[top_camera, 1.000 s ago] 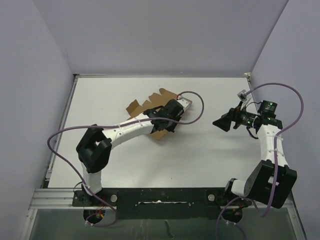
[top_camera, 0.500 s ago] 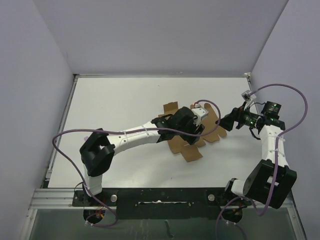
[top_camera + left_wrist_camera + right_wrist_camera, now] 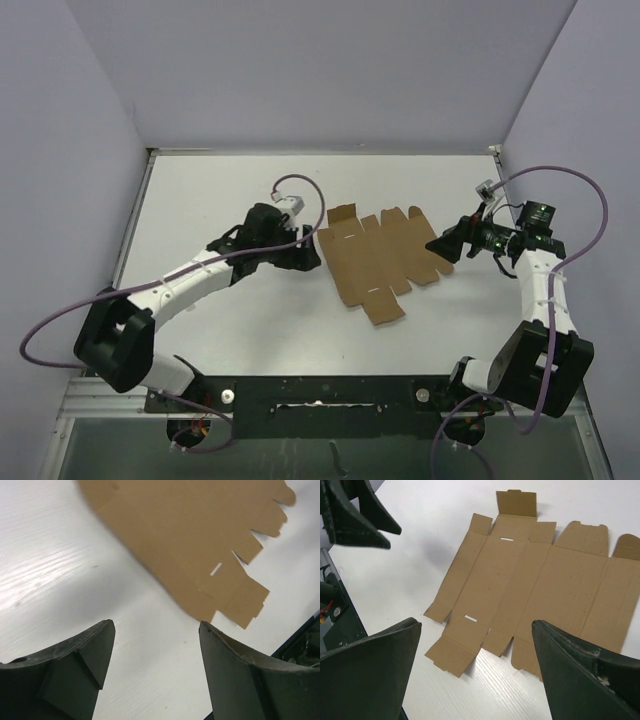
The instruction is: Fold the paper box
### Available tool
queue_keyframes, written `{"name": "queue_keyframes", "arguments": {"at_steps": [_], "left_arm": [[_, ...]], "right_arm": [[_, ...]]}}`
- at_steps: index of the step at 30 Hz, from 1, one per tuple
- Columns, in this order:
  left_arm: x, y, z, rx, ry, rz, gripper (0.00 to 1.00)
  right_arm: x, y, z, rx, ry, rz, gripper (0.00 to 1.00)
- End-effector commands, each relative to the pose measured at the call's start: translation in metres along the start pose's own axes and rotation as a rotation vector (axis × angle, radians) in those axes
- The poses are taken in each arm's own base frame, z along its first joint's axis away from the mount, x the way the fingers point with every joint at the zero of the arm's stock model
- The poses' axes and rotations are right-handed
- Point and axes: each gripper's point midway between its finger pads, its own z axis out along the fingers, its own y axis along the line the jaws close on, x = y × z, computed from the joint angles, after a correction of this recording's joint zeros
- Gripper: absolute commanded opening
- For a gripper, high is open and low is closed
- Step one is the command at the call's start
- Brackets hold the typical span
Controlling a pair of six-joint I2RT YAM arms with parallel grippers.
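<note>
The paper box is a flat brown die-cut sheet with flaps, lying unfolded on the white table right of centre. It also fills the top of the left wrist view and the middle of the right wrist view. My left gripper hovers just left of the sheet's left edge, open, with only bare table between its fingers. My right gripper is at the sheet's right edge, wide open above it and holding nothing. The left fingers show beyond the sheet in the right wrist view.
The white table is boxed in by purple walls at the back and both sides. A metal rail carrying the arm bases runs along the near edge. Purple cables loop off both arms.
The left gripper, shut on the sheet a second ago, carried it rightward, opened and pulled back to the left. The sheet now lies flat. The right arm has barely shifted.
</note>
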Motion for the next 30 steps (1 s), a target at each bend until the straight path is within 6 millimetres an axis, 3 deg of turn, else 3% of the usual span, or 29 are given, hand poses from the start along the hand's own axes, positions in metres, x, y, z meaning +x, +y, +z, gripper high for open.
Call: {"name": "queue_keyframes", "arguments": {"at_steps": [1,9,12,16,20,25,30], "left_arm": [[-0.025,0.012,-0.034,0.1,-0.129,-0.254,0.67],[-0.029,0.113,-0.105,-0.256,-0.124,-0.241,0.65],[-0.019,0.131,-0.116,-0.313,-0.117,-0.292,0.64],[-0.008,0.115,-0.09,-0.168,-0.143,-0.468,0.62],[-0.012,0.085,-0.044,-0.029,-0.161,-0.612,0.61],[-0.027,0.062,0.009,-0.015,-0.131,-0.527,0.63],[-0.047,0.075,0.043,-0.028,-0.138,-0.326,0.63]], "right_arm": [[-0.005,0.022,0.013,-0.087,-0.003,-0.059,0.98],[0.001,0.035,0.028,-0.151,0.035,-0.051,0.98],[0.002,0.035,0.03,-0.153,0.04,-0.051,0.98],[0.005,0.032,0.033,-0.141,0.06,-0.044,0.98],[0.011,0.021,0.036,-0.104,0.091,-0.018,0.98],[0.015,0.011,0.039,-0.087,0.113,0.025,0.98],[0.014,0.011,0.036,-0.099,0.096,0.031,0.98]]}}
